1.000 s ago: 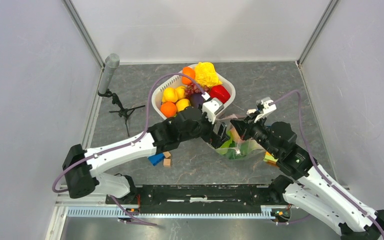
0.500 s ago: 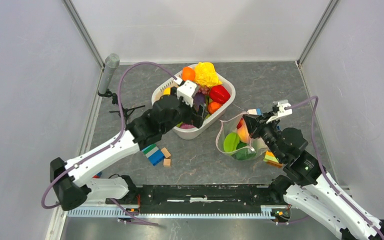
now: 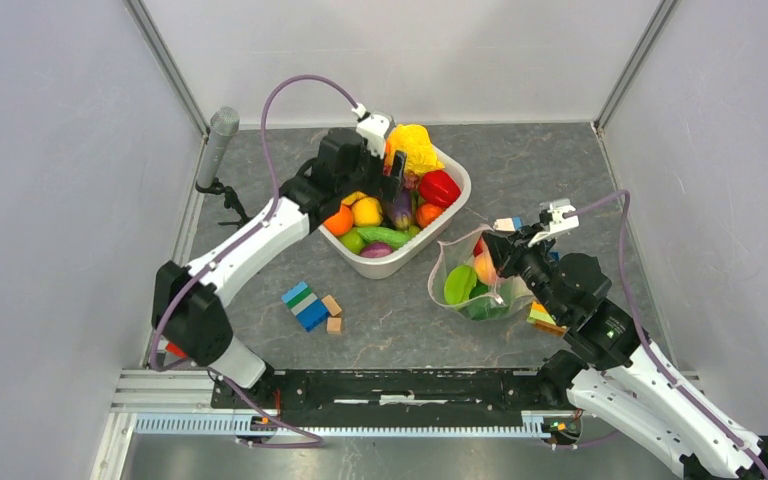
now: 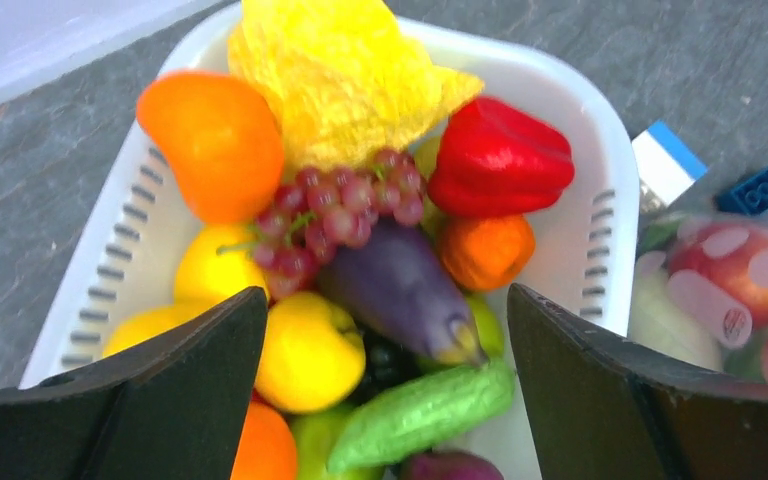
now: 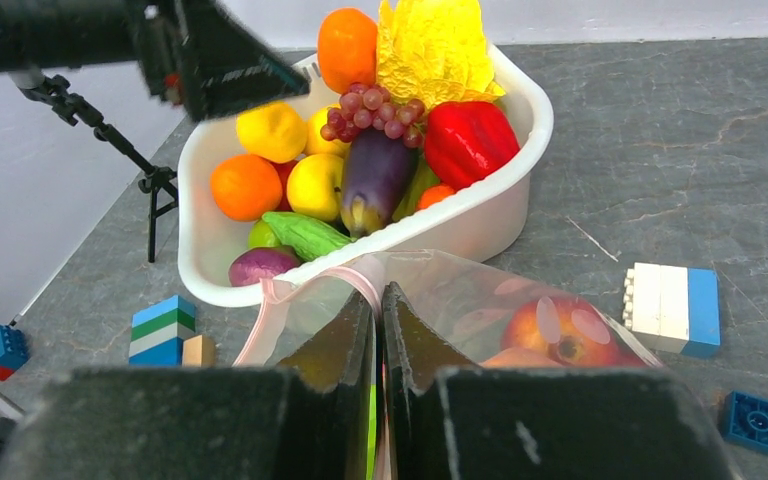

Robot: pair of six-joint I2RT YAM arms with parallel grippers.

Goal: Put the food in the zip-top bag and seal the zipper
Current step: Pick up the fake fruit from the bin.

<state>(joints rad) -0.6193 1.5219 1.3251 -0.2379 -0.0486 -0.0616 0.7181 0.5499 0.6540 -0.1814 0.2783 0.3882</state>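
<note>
Left pincer held wide above food in basket at counter's far edge. Right pincer clamped narrow on bag mouth, right of counter centre; some food seen inside bag.

Grey stone-look table under white basket, zip-top bag, scattered building blocks, perhaps a microphone tripod.
</note>
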